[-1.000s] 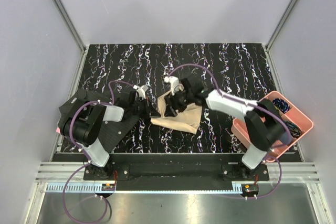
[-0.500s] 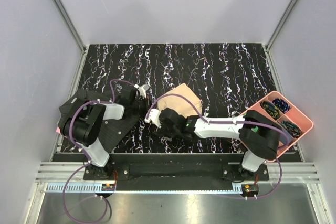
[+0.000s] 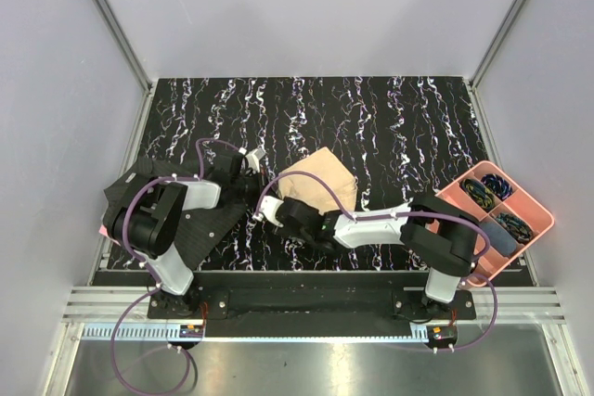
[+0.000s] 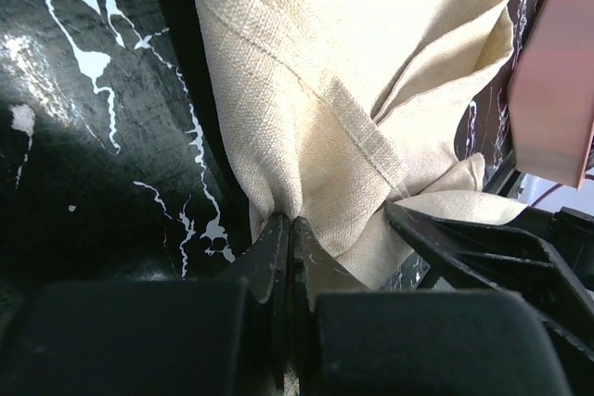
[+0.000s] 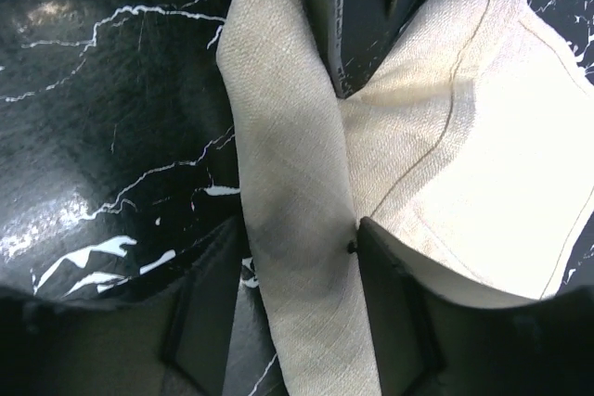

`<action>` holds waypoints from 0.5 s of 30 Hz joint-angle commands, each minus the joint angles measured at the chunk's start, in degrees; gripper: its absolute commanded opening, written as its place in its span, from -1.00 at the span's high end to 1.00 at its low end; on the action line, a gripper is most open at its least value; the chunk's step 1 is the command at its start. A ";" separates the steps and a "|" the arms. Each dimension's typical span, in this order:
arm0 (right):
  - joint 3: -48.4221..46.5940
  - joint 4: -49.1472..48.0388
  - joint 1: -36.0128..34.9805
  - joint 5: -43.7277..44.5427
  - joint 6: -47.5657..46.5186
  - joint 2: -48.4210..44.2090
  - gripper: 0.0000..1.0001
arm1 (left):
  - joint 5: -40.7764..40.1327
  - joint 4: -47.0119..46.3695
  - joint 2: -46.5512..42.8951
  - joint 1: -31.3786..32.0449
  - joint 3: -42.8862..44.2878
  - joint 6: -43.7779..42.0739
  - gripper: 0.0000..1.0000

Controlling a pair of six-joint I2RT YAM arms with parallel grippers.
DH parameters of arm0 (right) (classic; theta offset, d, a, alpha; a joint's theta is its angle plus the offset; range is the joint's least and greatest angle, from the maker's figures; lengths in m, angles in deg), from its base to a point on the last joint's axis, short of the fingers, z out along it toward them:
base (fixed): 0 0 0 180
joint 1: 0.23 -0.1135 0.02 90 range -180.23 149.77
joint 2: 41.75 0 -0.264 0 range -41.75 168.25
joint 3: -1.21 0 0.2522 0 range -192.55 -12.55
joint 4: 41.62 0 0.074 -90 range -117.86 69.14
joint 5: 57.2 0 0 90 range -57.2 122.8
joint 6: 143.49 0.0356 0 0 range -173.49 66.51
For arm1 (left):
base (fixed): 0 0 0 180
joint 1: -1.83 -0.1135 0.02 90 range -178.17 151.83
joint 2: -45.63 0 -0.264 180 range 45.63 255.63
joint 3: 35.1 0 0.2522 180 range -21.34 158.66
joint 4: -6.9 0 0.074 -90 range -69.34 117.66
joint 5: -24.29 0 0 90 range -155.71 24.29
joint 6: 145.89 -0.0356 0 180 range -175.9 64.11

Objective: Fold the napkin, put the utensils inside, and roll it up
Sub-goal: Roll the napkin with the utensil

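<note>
The beige napkin [image 3: 322,181] lies bunched and partly folded on the marbled black table. My left gripper [image 3: 249,194] is at its left edge, shut on a pinch of the cloth [image 4: 306,136], with the fingertips [image 4: 275,240] pressed together. My right gripper [image 3: 277,210] is at the napkin's near-left corner. Its jaws stand part way open on either side of a flat strip of the napkin [image 5: 297,229], with table showing between the strip and the left finger [image 5: 212,271]. The utensils are out of view.
A black dotted mat [image 3: 190,222] lies under the left arm at the table's left edge. A pink tray [image 3: 536,215] with small coloured items stands at the right edge, and it also shows in the left wrist view [image 4: 557,71].
My right arm turned and came down at the napkin's near-left corner, and the napkin lies about where it was. The left gripper kept its hold.
</note>
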 commanded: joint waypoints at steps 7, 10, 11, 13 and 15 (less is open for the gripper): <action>-1.59 5.85 4.69 -12.36 4.54 2.51 0.26 | 0.75 0.90 -0.70 0.22 2.65 -3.09 0.79; -2.72 9.28 7.76 -22.02 7.35 2.15 0.36 | -1.70 1.69 -2.28 0.22 3.44 -3.53 0.26; -3.08 10.08 9.07 -23.96 7.97 2.15 0.40 | -2.94 2.48 -2.98 0.22 3.97 -3.70 -0.02; -3.52 11.92 10.05 -28.19 9.55 2.07 0.43 | -6.44 4.24 -5.09 0.13 4.32 -4.32 -0.23; -3.78 12.72 11.11 -31.26 10.35 1.89 0.47 | -8.39 5.29 -7.28 0.05 4.06 -4.41 -0.38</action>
